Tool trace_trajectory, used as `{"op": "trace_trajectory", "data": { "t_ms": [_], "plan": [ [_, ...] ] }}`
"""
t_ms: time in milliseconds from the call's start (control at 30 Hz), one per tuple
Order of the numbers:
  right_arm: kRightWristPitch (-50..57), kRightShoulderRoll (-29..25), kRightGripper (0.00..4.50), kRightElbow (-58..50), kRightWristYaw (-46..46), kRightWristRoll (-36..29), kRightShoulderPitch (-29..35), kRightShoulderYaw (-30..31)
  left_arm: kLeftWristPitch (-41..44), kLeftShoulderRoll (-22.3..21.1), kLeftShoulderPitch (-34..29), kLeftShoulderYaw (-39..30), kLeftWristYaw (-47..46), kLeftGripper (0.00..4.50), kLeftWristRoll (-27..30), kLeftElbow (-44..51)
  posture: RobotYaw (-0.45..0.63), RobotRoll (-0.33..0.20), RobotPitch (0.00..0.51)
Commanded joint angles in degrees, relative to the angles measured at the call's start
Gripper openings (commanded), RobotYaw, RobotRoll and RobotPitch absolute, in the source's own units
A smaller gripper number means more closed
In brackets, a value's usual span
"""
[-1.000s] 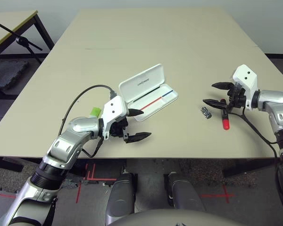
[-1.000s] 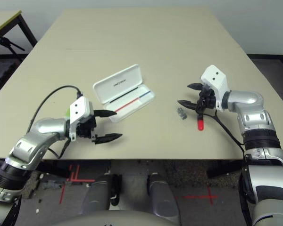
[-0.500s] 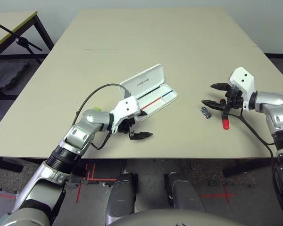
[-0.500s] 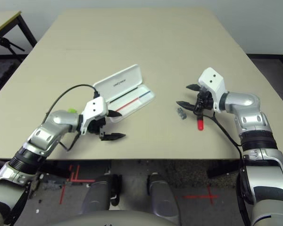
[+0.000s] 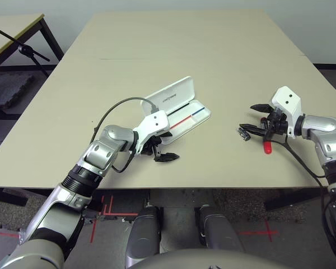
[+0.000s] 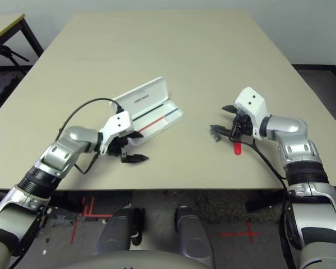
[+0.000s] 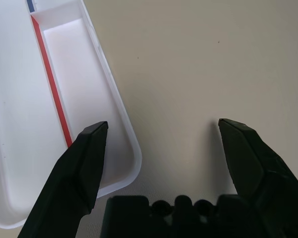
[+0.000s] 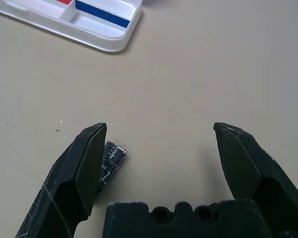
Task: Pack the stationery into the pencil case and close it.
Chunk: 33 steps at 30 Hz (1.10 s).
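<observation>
The white pencil case (image 5: 186, 119) lies open near the table's middle, lid tilted up behind it, a red-and-blue line along its tray. My left gripper (image 5: 169, 145) is open at the case's near end. In the left wrist view one finger (image 7: 84, 163) hangs over the tray (image 7: 25, 124) and the other over bare table. My right gripper (image 5: 246, 116) is open and low over the table at the right. A tiny dark grey piece (image 8: 111, 162) lies right beside one of its fingers (image 8: 82, 168). The red marker (image 5: 266, 147) lies just in front of that gripper, partly under it.
The table's front edge (image 5: 168, 185) runs close below both grippers. A black cable (image 5: 109, 112) loops up from my left forearm. A second table with a black stand (image 5: 22, 49) is off to the far left.
My left gripper has moved right, from beside the case to its near end, and its arm now covers a green object that showed before. My right gripper has dropped towards the dark piece.
</observation>
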State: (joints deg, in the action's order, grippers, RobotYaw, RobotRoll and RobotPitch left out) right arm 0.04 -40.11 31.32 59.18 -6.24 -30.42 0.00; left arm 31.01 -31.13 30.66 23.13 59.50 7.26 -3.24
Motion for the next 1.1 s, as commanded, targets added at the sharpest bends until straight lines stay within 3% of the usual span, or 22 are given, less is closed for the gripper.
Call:
{"op": "trace_trajectory", "data": {
  "t_ms": [33,300,367,600,900,1100],
  "plan": [
    [-0.29,-0.17,4.5,-1.03,-0.46,0.15,0.58,-0.13,1.22,0.51,0.52,1.16,0.35,3.53,-1.18,-1.61,-0.08,0.0,0.073],
    [-0.38,0.14,4.5,-1.72,-1.23,0.42,0.59,0.29,1.22,1.25,1.54,-0.32,0.75,0.49,-0.54,-1.07,-0.08,0.0,0.074],
    [-0.31,0.22,4.5,-1.93,-1.33,0.48,0.66,0.42,1.33,1.25,1.81,-0.53,0.86,0.03,-0.56,-1.08,-0.08,0.0,0.075],
    [0.5,0.52,4.5,-3.29,-1.39,0.47,1.15,0.76,-0.33,-0.01,1.98,-0.66,1.74,0.01,-1.19,0.0,-0.09,0.0,0.08],
    [3.84,0.08,4.5,-6.36,1.76,-1.7,2.04,0.79,-14.89,-11.37,-1.99,1.27,7.81,0.01,-6.69,2.72,-0.07,0.0,0.084],
    [7.39,-0.78,4.5,-8.86,4.98,-3.7,3.06,0.44,-21.5,-13.63,-3.37,0.71,10.12,0.01,-7.92,1.14,-0.07,0.0,0.083]
  ]
}}
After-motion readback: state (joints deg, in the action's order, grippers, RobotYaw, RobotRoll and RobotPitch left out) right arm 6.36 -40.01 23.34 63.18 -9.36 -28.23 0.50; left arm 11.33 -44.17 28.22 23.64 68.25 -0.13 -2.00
